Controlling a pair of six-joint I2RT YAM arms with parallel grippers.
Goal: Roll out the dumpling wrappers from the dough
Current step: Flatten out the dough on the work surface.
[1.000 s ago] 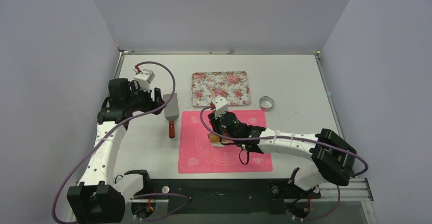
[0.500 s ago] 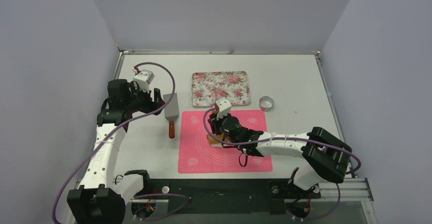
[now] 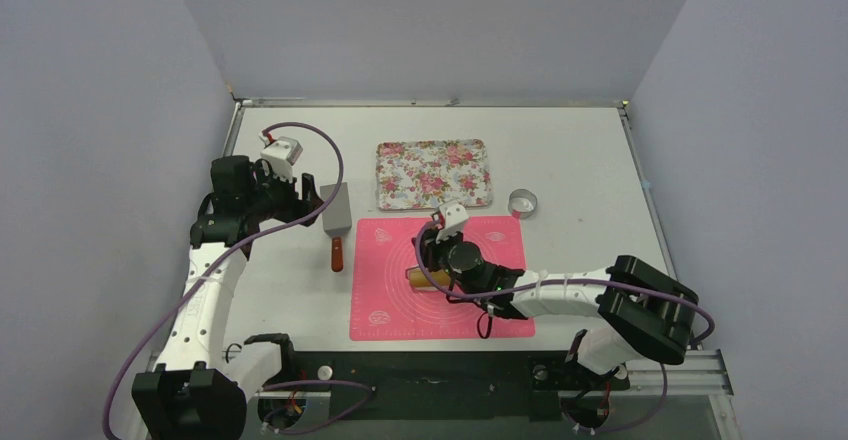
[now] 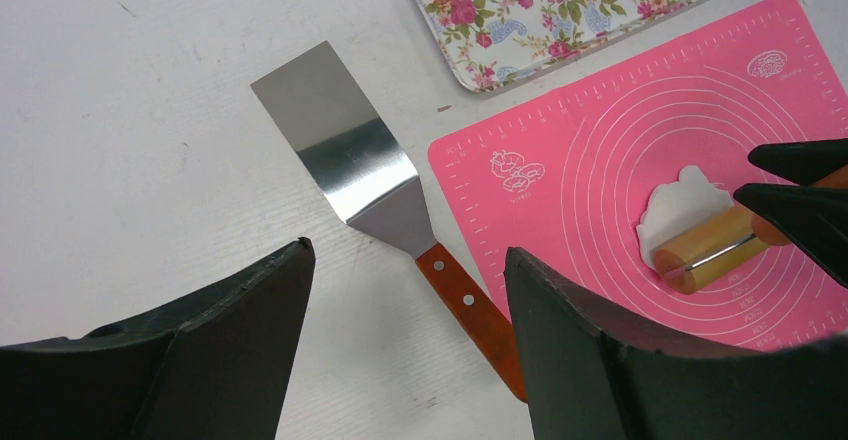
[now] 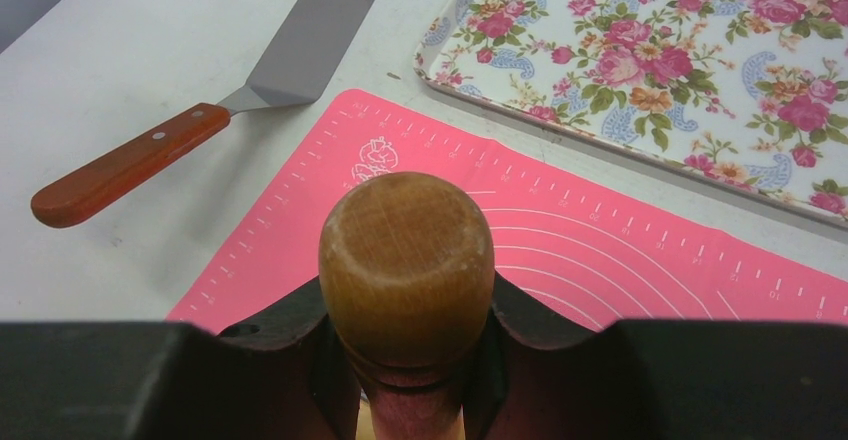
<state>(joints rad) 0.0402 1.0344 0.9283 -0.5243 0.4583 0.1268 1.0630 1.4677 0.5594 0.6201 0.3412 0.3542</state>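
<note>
The dough [image 4: 686, 203] is shown only by the left wrist camera. It is seen there as a flattened white piece with a scalloped edge, lying on the pink mat [image 4: 600, 130] inside its printed circles. A wooden rolling pin [image 4: 712, 247] is laid across the edge of the dough, touching it. In the top view this spot is covered by the right arm [image 3: 560, 288], and only the tan end of the pin can be made out. In the right wrist view the dough is hidden behind the rounded end of the pin, which fills the middle of that picture.

The right jaws are clenched on the rolling pin. This is best read from the right wrist view, where the black fingers [image 5: 290, 325] are pressed to both sides of the handle. In the left wrist view only their dark tips are caught at the right edge.

The left jaws are released and spread wide, with nothing held between them. They are held above the bare desk [image 3: 580, 150], left of the mat, over a metal spatula [image 4: 380, 185] with a red-brown handle.

The spatula is laid just beside the left edge of the mat. A floral tray [image 3: 433, 172] is set just beyond the mat. A metal ring cutter [image 3: 522, 202] is shown whole only in the top view, near the tray's right corner.
</note>
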